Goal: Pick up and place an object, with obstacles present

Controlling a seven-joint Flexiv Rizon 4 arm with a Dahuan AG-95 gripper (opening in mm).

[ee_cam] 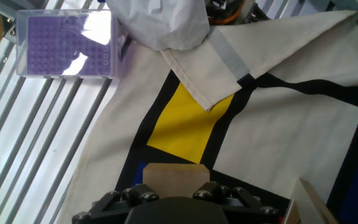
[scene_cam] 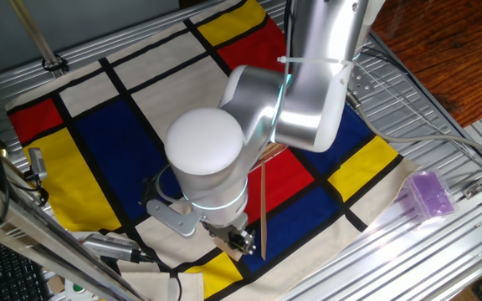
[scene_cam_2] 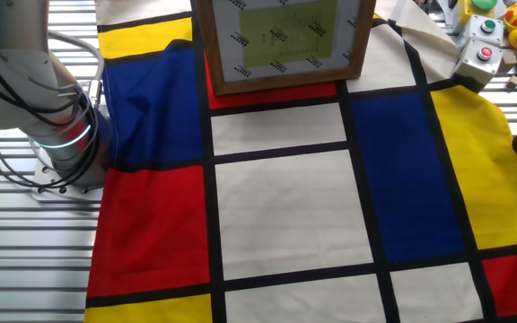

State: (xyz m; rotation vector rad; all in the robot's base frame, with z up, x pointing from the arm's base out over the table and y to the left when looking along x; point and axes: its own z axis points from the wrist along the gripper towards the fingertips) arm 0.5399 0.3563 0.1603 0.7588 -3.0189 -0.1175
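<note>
Seen low over the cloth at 6 o'clock in one fixed view: the gripper (scene_cam: pixel 239 241), dark fingers pointing down beneath the arm's white wrist joint (scene_cam: pixel 205 156). In the hand view, gripper (ee_cam: pixel 173 200) body filling the bottom edge, screw heads showing, with the small wooden block (ee_cam: pixel 174 173) held in its fingers; fingertips hidden. Block seen against a black band of the colour-block tablecloth (ee_cam: pixel 291 137), just below a yellow panel (ee_cam: pixel 188 124).

At 5 o'clock of the hand view, a pale wooden edge (ee_cam: pixel 308 199), cut off by the frame. In one fixed view, the edge of a standing wood-framed board (scene_cam: pixel 263 209) running nearly upright just right of the gripper, across a red panel, with the end of a wider wooden plank (scene_cam: pixel 274 150) peeking from under the silver arm link (scene_cam: pixel 308 75) at its top.

Further out, a purple translucent box (ee_cam: pixel 64 43) on the metal slatted table (ee_cam: pixel 36 155) at 10 o'clock of the hand view, off the cloth; same box (scene_cam: pixel 429 194) at 3 o'clock in one fixed view.

In the other fixed view, only the arm's base (scene_cam_2: pixel 56 135) at 9 o'clock, a wood-framed board (scene_cam_2: pixel 281 40) at 12 o'clock, and a button box (scene_cam_2: pixel 481 56) at 2 o'clock.
</note>
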